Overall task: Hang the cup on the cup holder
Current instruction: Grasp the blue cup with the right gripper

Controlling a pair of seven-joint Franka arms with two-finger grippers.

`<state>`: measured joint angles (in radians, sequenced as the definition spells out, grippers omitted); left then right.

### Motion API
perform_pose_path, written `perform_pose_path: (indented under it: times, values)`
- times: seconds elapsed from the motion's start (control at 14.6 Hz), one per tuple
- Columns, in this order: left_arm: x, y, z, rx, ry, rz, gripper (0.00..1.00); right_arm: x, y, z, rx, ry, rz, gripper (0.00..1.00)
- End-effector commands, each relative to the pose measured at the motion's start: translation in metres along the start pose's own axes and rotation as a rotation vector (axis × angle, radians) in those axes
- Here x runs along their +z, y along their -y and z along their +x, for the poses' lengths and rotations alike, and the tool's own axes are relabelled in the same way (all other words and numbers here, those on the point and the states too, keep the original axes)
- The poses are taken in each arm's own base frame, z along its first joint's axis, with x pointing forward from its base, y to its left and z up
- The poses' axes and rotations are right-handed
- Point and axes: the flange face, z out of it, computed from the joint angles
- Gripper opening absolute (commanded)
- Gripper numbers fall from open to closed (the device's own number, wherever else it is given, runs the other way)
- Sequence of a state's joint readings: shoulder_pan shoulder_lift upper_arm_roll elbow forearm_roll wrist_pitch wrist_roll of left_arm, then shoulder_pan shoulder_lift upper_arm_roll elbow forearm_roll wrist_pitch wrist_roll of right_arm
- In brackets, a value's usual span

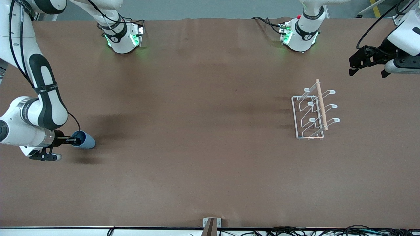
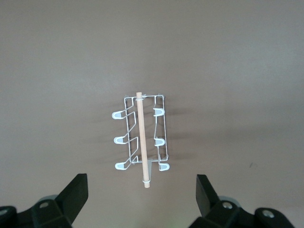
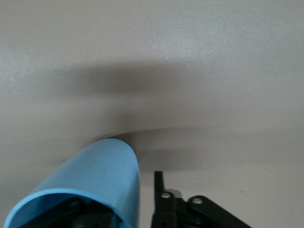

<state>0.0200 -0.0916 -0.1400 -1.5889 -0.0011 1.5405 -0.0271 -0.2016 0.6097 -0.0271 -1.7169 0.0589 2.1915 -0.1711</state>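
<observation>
The right gripper (image 1: 76, 141) is closing on the rim of the cup (image 1: 86, 140), standing upright on the tabletop (image 1: 197, 147) at the right arm's end. The cup holder (image 1: 314, 109) is standing well apart. Carrying should keep the mouth aimed at a prong. The left gripper (image 2: 141, 199) is waiting, fingers spread.

Surface (image 1: 210, 131): you are looking at a wide brown covering that is lying flat, with faint creases running across it.
Light: soft shadows are falling in dark patches on the brown near the right arm's end.
Floor (image 1: 210, 8): a grey strip is showing along the edge where the bases stand.
Front edge: black cables (image 1: 311, 231) are trailing along a pale strip, and a small metal bracket (image 1: 211, 224) is sitting at its middle.
Corner: a yellow line (image 1: 375, 8) is crossing the floor.
</observation>
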Motion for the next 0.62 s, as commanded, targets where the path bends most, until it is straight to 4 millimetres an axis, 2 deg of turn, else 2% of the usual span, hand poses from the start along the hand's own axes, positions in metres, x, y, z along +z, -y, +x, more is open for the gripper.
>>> perform_pose_path:
  times: [0.0, 0.14, 0.21, 0.34, 0.48, 0.55]
  values:
    - [-0.004, 0.001, 0.002, 0.016, -0.003, -0.001, 1.0, -0.005, 0.004, -0.003, 0.015, -0.009, 0.046, 0.03]
    - [-0.004, 0.001, 0.002, 0.016, -0.003, -0.001, 1.0, -0.02, 0.011, -0.006, 0.004, 0.005, 0.053, 0.01]
    - [-0.004, 0.001, 0.002, 0.016, -0.003, -0.001, 1.0, -0.037, 0.016, -0.01, -0.005, 0.016, 0.058, 0.01]
    - [-0.005, 0.001, 0.002, 0.018, -0.004, -0.001, 1.0, -0.069, 0.044, -0.02, -0.043, 0.045, 0.081, 0.01]
    - [-0.004, 0.002, 0.002, 0.016, -0.003, -0.001, 1.0, -0.101, 0.075, -0.034, -0.05, 0.083, 0.19, 0.01]
    - [-0.004, 0.002, 0.002, 0.015, -0.003, -0.002, 1.0, -0.109, 0.092, -0.039, -0.054, 0.105, 0.252, 0.0]
